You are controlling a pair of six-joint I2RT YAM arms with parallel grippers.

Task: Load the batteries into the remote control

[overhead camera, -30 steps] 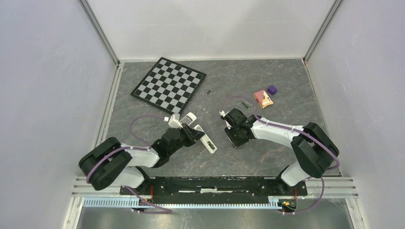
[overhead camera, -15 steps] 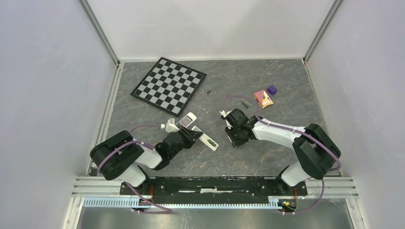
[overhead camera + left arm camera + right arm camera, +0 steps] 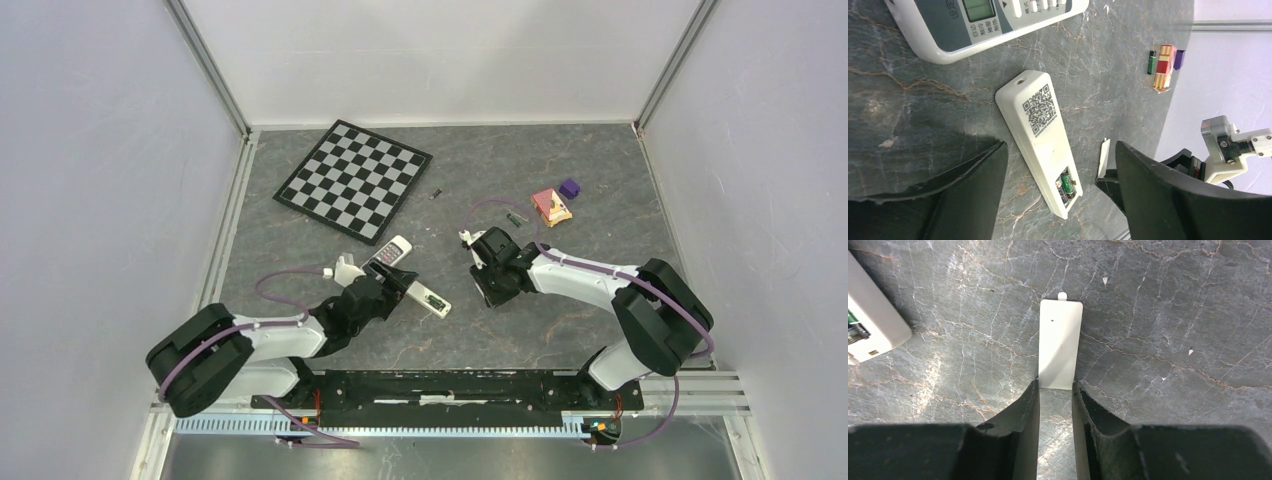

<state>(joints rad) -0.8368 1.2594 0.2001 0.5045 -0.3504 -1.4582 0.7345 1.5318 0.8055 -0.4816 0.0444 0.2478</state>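
Note:
The slim white remote control (image 3: 424,297) (image 3: 1040,132) lies face down on the table, QR label up, its compartment open at the near end. Two batteries (image 3: 1066,186) sit inside it, one with green wrap. My left gripper (image 3: 392,291) (image 3: 1060,147) is open, its fingers standing apart on either side of the remote. My right gripper (image 3: 489,292) (image 3: 1055,386) is shut on the near end of the white battery cover (image 3: 1060,342) (image 3: 1103,156), low over the table to the right of the remote. Loose batteries (image 3: 437,193) (image 3: 516,217) (image 3: 1151,62) lie farther back.
A larger white remote with a screen (image 3: 390,252) (image 3: 983,25) lies just behind the slim one. A chessboard (image 3: 353,180) sits at the back left. A red and yellow block (image 3: 551,206) and a purple block (image 3: 569,187) are at the back right.
My left gripper has opened and let go of the slim remote, which now lies flat on the table, and the arm has drawn back. The right gripper has hardly moved.

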